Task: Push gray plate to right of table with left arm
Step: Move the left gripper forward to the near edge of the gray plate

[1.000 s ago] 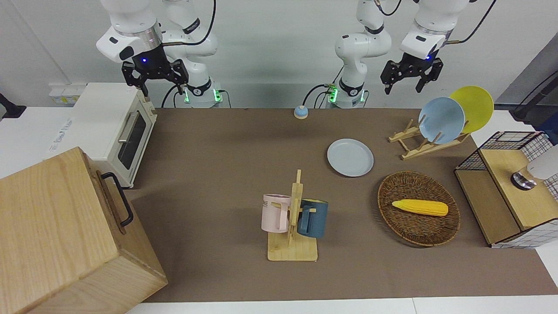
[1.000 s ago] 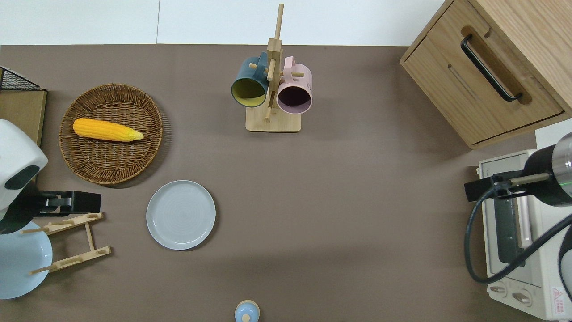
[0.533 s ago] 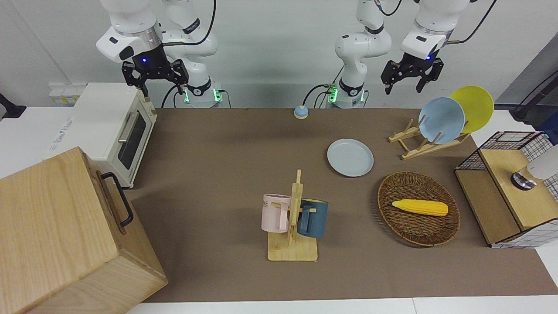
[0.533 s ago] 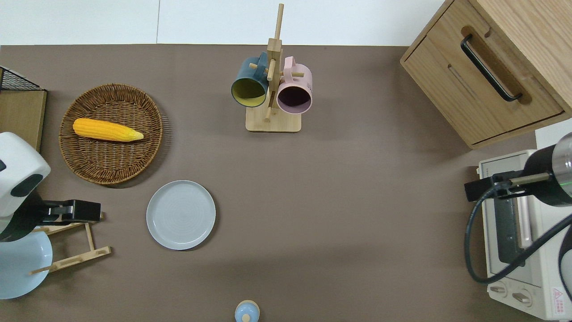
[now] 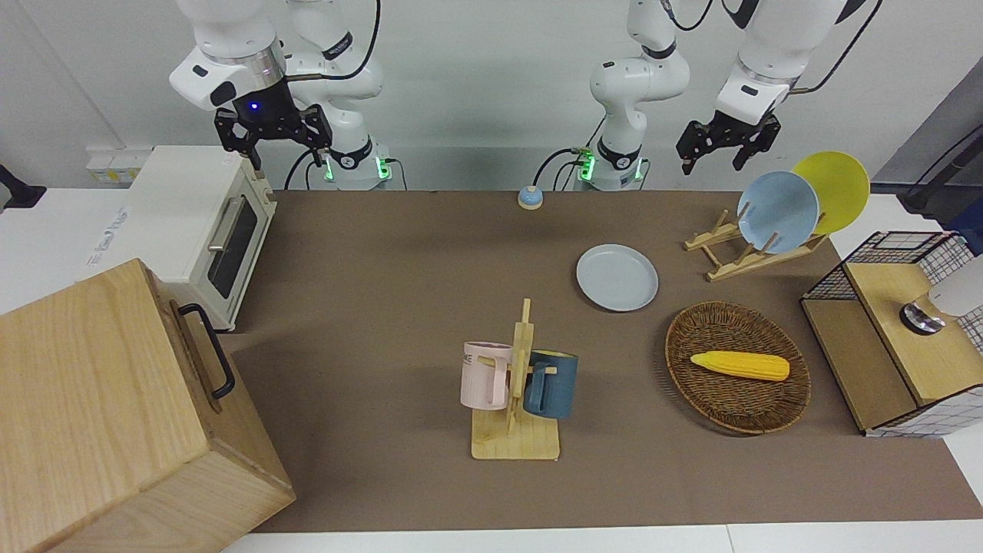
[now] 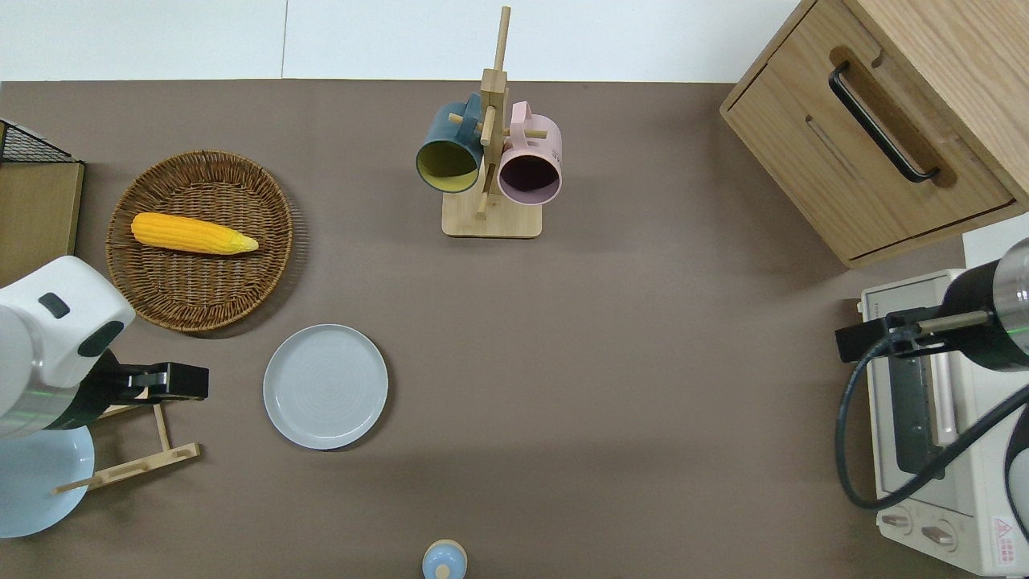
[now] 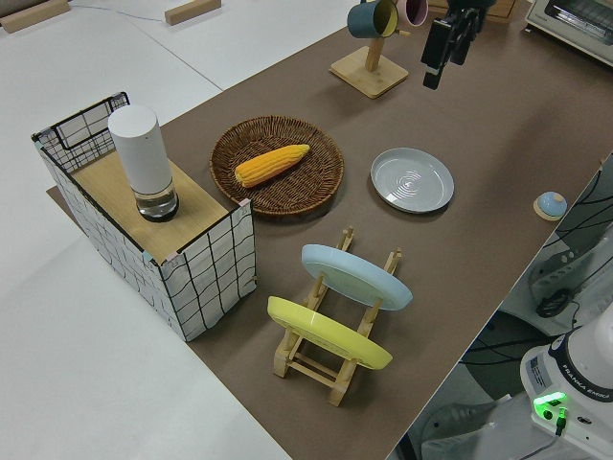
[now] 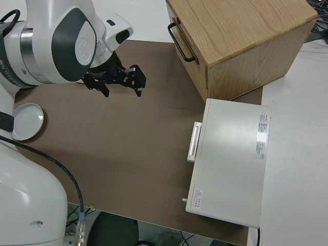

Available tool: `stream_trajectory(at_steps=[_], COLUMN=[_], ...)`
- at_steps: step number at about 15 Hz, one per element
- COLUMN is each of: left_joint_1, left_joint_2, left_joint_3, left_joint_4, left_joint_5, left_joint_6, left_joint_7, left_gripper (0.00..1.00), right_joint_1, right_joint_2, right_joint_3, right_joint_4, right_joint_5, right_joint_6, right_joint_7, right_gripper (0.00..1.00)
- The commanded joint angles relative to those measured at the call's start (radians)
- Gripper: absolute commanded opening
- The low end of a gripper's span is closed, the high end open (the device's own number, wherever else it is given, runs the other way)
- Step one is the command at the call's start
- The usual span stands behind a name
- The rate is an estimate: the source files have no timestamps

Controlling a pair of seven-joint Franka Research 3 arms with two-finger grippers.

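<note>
One gray plate (image 6: 325, 386) lies flat on the worktop (image 6: 611, 362) between the basket (image 6: 201, 240) and the bell (image 6: 444, 560), probably stiff, light and slidey, so the left claw (image 5: 727, 143), fingers spread, should nudge its low rim sideways, right arm parked.

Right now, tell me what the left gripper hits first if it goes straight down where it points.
Probably the wooden plate rack's end nearest the gray plate, or bare table beside it. The left gripper hangs high, so depth is unclear.
</note>
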Motion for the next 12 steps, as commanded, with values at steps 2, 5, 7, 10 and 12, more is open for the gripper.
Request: stream_trajectory(at_steps=[2,5,7,10,12], left_joint_1=[0.007,0.008,0.008,0.01,0.01], left_joint_2=[-0.02,-0.018,-0.008,0.014,0.057], left_joint_3=[0.003,0.006,0.007,0.009,0.009], left_joint_4=[-0.182,-0.253,-0.308,-0.42,-0.434], left_joint_5=[-0.017,-0.024,-0.039,-0.058,-0.063], left_joint_6=[0.168,0.246,0.31,0.453,0.502], left_joint_7=[-0.001,0.0,0.002,0.002,0.002], left_gripper=[1.0,0.99,0.99,0.97,0.95], right_joint_1=[-0.024,-0.024,-0.024,-0.024,-0.024], right_joint_2=[-0.009,-0.009,-0.009,-0.009,-0.009], right_joint_3=[0.019,0.019,0.019,0.019,0.019], right_joint_4=[0.0,0.0,0.0,0.0,0.0], right_joint_5=[-0.008,-0.008,-0.008,-0.01,-0.008], right_joint_6=[-0.014,-0.014,-0.014,-0.014,-0.014], right_joint_7=[-0.008,-0.008,-0.008,-0.008,-0.008], right_gripper=[0.996,0.996,0.996,0.996,0.996])
